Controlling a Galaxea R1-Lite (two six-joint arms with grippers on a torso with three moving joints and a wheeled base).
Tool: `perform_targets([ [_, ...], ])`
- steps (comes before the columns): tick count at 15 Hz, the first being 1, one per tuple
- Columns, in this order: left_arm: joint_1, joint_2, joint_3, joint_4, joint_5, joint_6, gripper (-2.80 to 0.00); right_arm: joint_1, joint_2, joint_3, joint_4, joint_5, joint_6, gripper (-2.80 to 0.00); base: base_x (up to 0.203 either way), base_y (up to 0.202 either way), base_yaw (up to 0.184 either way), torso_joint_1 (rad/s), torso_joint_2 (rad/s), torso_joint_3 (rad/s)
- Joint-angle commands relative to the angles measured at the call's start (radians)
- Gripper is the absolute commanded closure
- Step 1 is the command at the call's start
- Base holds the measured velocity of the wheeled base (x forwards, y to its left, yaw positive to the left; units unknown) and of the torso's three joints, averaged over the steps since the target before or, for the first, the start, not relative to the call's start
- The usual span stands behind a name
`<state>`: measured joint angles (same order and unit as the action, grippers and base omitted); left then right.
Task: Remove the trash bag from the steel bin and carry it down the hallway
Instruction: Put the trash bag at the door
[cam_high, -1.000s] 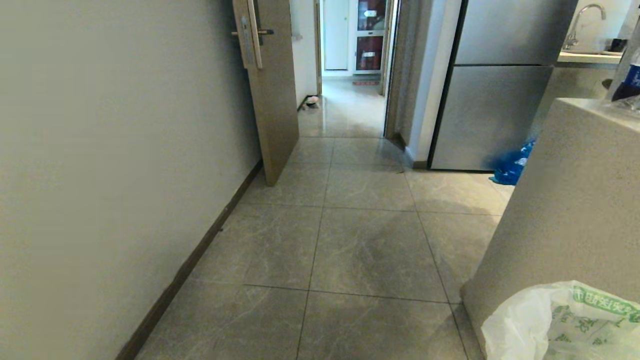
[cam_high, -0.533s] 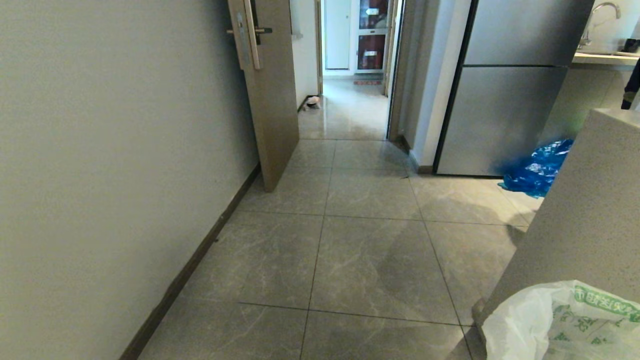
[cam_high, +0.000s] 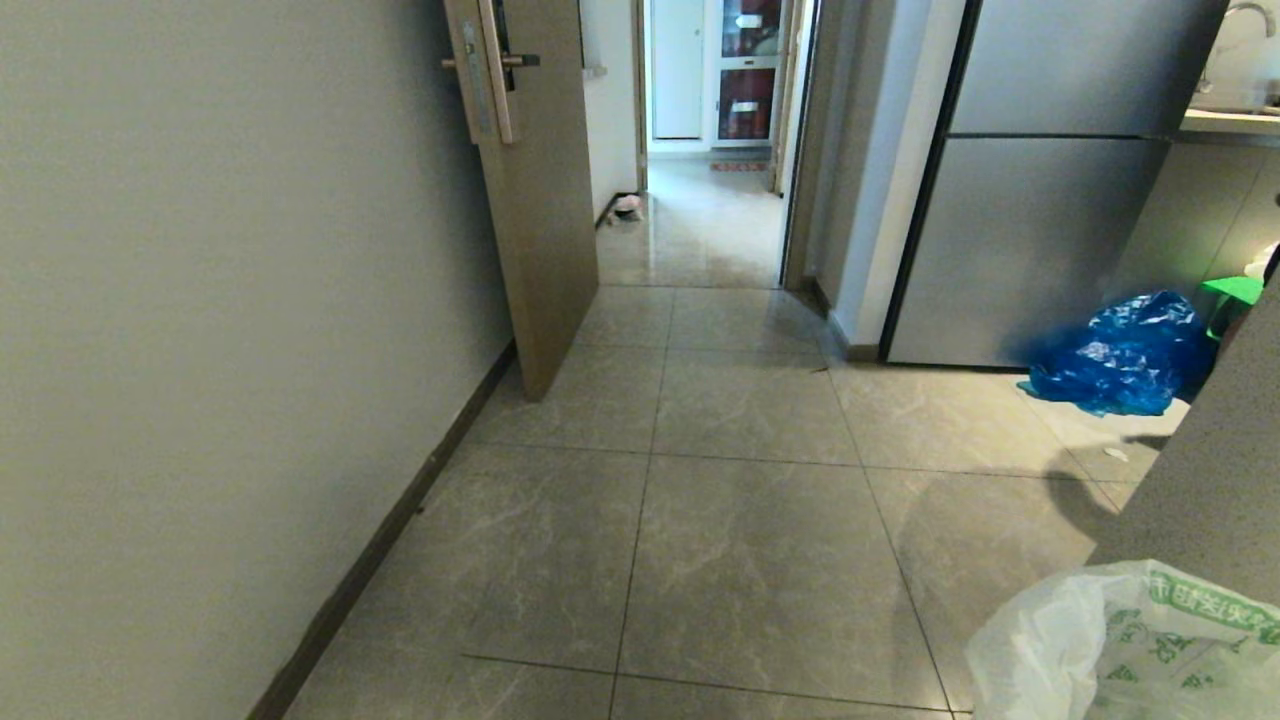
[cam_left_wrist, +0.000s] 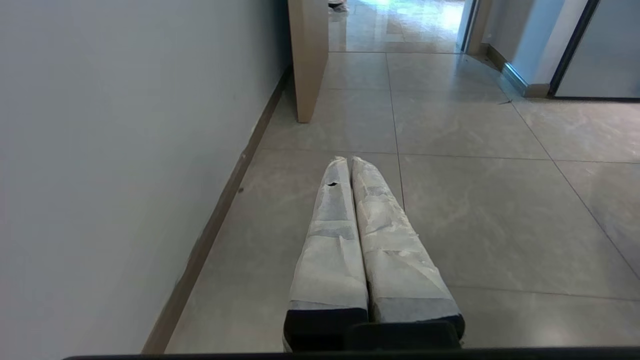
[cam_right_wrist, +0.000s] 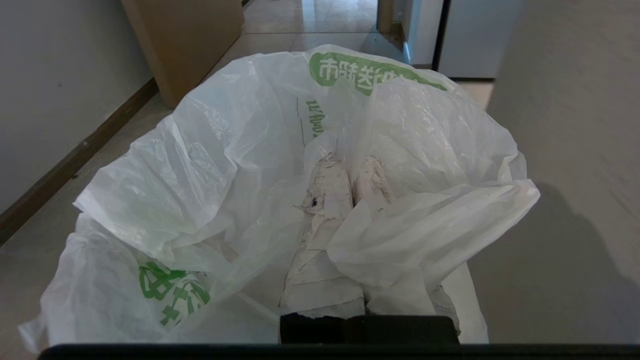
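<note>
Grey marbled tiles of the hallway run straight ahead of you toward twelve o'clock, with one plain wall at nine o'clock and one brown wooden door standing ajar at eleven. One steel fridge stands at one o'clock, one grey bench end at three, and one blue plastic bag on the floor between them. You will not find the steel bin in any view.

One trash bag hangs at your five o'clock, gathered around the right gripper; its jaws are pressed together on the plastic, and the bag's long axis drops downward from them. So the load rides on your right side, just beside the bench corner. The left gripper points down the passage at twelve, jaws pressed together on nothing. Judging by this, you need to keep left of the bench as you roll toward the doorway.
</note>
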<state>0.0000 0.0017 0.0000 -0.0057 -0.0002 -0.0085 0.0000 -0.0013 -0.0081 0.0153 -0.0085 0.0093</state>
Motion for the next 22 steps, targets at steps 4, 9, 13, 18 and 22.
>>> perform_targets([
  [4,0.000,0.000,0.000,0.000,0.000,-0.001,0.00,0.000,0.000,0.000,0.000,-0.001,0.001,0.00,0.192,0.000,0.002,0.000,0.00,0.002],
  [9,0.000,0.000,0.000,0.000,0.000,-0.001,0.00,0.000,0.001,0.000,0.000,-0.001,0.001,0.00,0.191,0.000,0.000,0.001,0.00,0.003],
  [13,0.000,0.000,0.000,0.000,0.000,-0.002,0.00,0.000,0.000,0.000,0.000,-0.001,0.001,0.00,0.187,0.000,0.001,0.001,0.00,0.004],
  [18,0.000,0.000,0.000,0.000,0.000,-0.002,0.00,0.000,0.001,0.000,0.001,-0.001,0.001,0.00,0.191,0.000,0.001,0.003,0.00,0.004],
  [22,0.000,0.000,0.000,0.000,0.000,-0.002,0.00,0.000,0.000,0.000,0.000,-0.001,0.001,0.00,0.191,0.000,0.000,0.003,0.00,0.003],
])
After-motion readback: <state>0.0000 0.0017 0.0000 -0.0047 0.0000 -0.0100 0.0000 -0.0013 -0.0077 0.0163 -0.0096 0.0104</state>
